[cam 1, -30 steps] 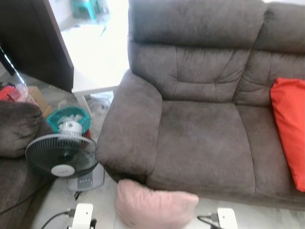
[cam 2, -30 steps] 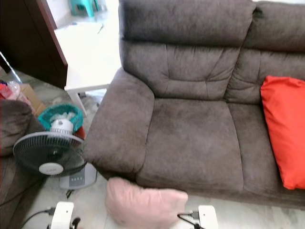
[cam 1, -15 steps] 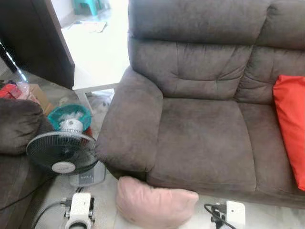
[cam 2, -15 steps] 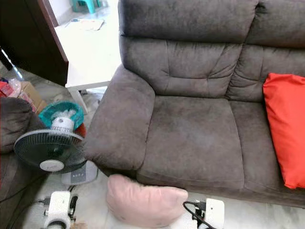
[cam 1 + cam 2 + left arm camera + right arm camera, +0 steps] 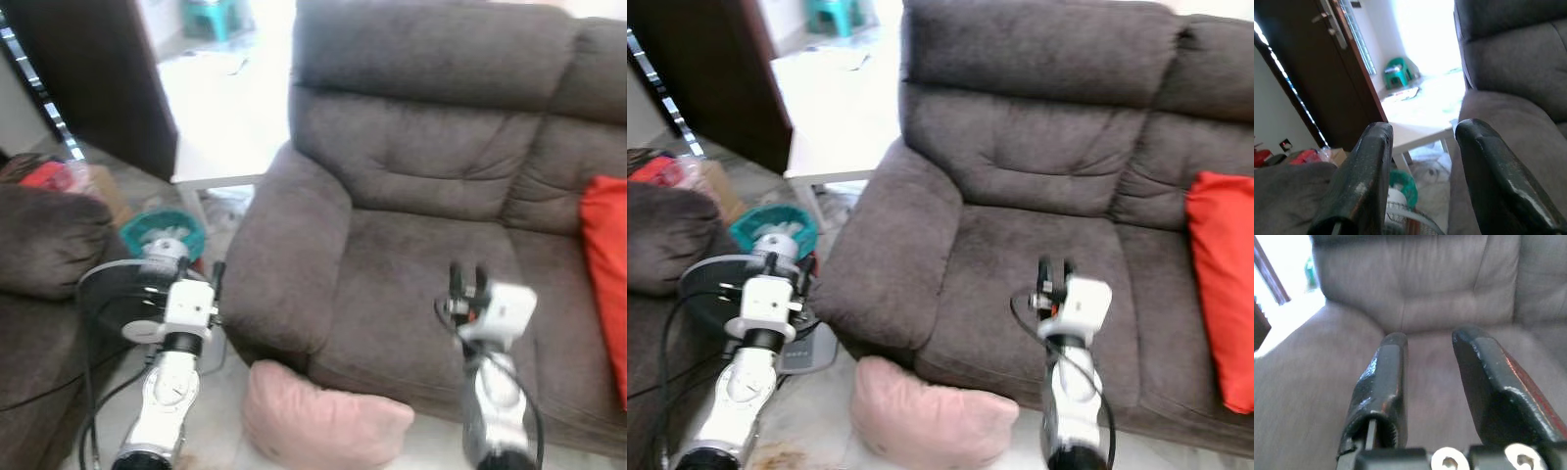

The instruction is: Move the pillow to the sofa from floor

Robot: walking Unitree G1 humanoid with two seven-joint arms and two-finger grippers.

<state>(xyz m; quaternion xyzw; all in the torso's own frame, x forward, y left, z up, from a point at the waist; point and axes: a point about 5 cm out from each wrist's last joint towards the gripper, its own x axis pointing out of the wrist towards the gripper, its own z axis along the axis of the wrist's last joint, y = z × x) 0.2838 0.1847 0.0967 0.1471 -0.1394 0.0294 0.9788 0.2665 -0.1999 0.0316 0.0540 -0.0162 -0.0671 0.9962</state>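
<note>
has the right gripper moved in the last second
Yes. The right gripper has risen from the floor edge beside the pink pillow to hover open above the sofa seat.

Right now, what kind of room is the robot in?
Most likely a home living room: a big brown sofa with a red cushion, a pink pillow on the floor, and a standing fan beside it.

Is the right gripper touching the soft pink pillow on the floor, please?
Apart. In the left eye view the right gripper is raised over the brown sofa seat, fingers open and empty, while the pink pillow lies below on the floor.
</note>
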